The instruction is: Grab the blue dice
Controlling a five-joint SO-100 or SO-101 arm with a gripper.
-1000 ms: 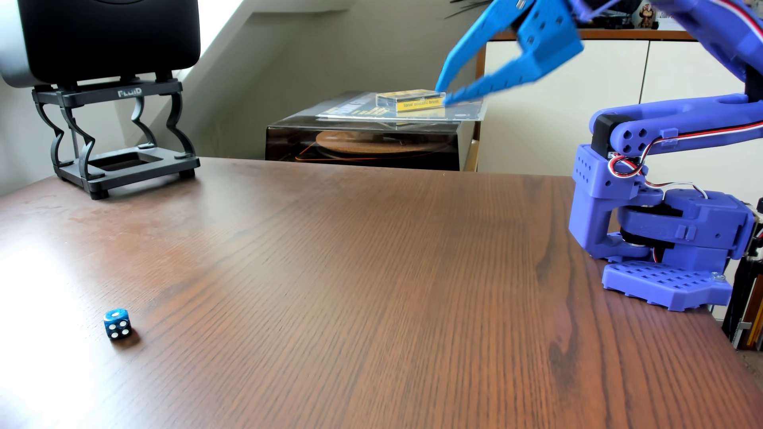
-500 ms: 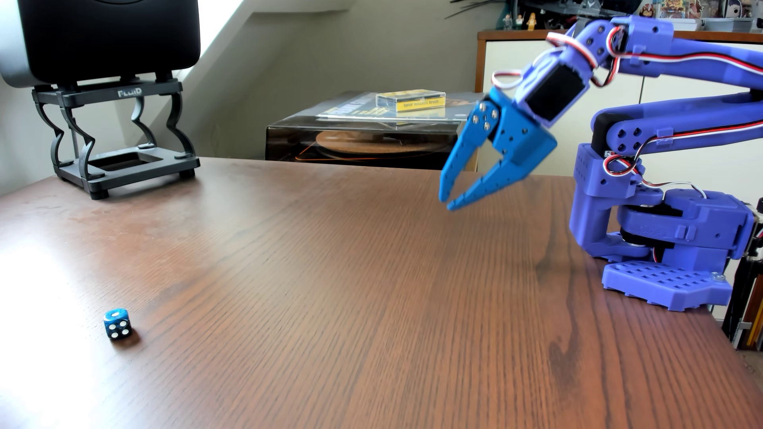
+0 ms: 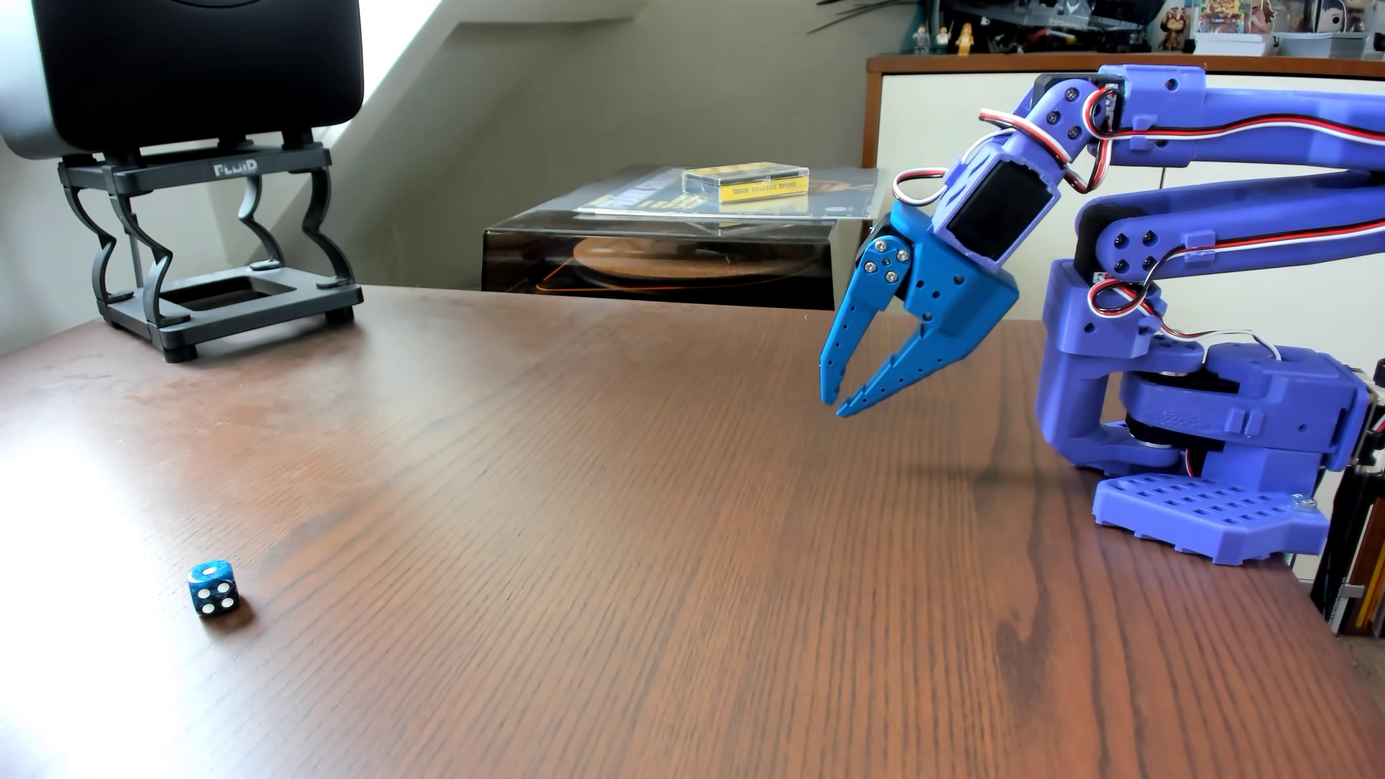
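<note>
A: What's the gripper doing?
B: One bright blue plastic two-finger gripper (image 3: 837, 404) hangs above the brown wooden desk (image 3: 674, 562), tips nearly together, pinching nothing.
A: And the dice?
B: One small dark blue speckled cube (image 3: 213, 588), well apart at the desk's near left, sitting flat, four white pips facing the camera.

blue dice (image 3: 213, 588) on table (image 3: 599, 562), gripper (image 3: 838, 404) nearly closed

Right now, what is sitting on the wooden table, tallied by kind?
Blue dice: 1
Black speaker stand, carrying a speaker: 1
Blue robot arm, its gripper nearly closed, empty, above the table: 1
Total: 3
</note>
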